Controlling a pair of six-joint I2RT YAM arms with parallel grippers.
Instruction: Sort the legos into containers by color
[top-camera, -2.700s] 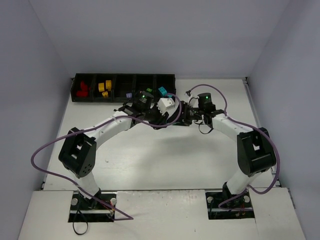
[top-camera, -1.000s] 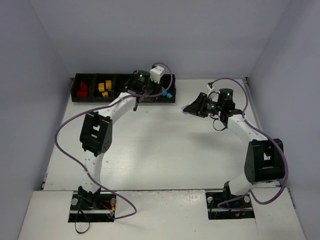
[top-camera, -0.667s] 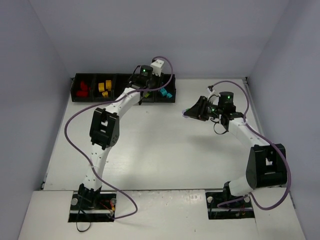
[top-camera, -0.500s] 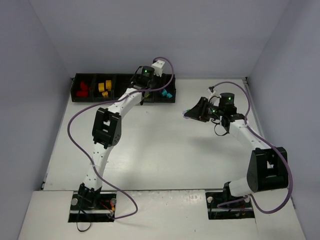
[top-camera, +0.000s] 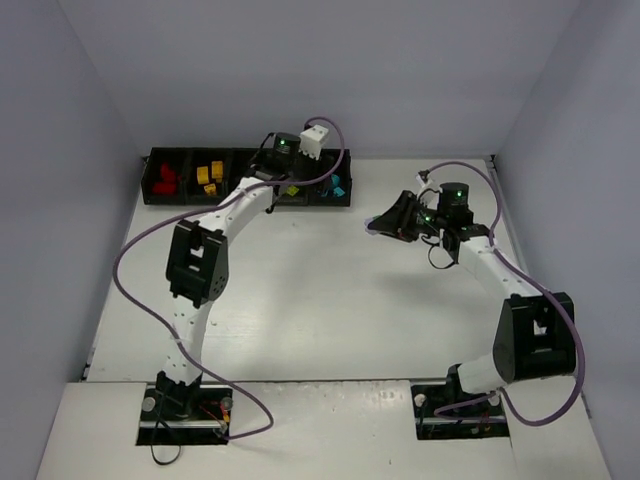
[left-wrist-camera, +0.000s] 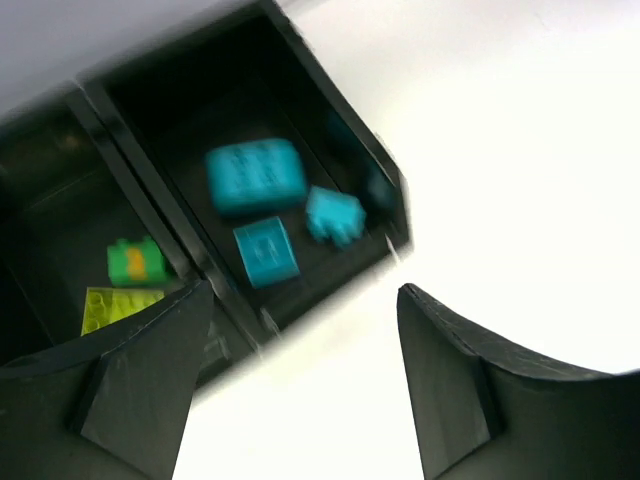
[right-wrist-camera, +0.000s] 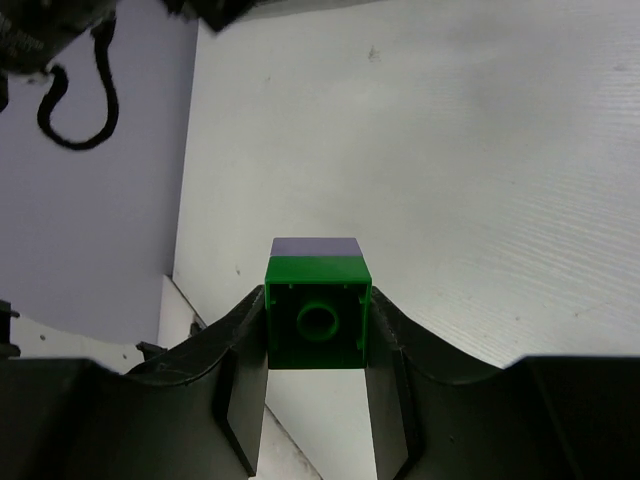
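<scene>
The black tray of containers (top-camera: 156, 196) lies at the back left. Red legos (top-camera: 165, 178) and yellow legos (top-camera: 208, 175) fill its two left compartments. My left gripper (top-camera: 292, 182) hovers open and empty over the tray's right end. In the left wrist view its gripper (left-wrist-camera: 305, 335) frames three cyan legos (left-wrist-camera: 255, 175) in the end compartment, past a divider wall (left-wrist-camera: 140, 170). A green lego (left-wrist-camera: 135, 262) lies in the neighbouring one. My right gripper (top-camera: 373, 226) is shut on a green-and-lilac lego (right-wrist-camera: 318, 300), held above the table right of centre.
White table (top-camera: 320, 300) with grey walls on the left, back and right. Purple cables (top-camera: 135, 270) loop from both arms. The tray's end wall (left-wrist-camera: 385, 180) sits just ahead of the left fingers.
My left gripper carried a green lego to the tray's right end and opened; the lego now lies in the compartment next to the end one. My right gripper stays almost still, holding its lego.
</scene>
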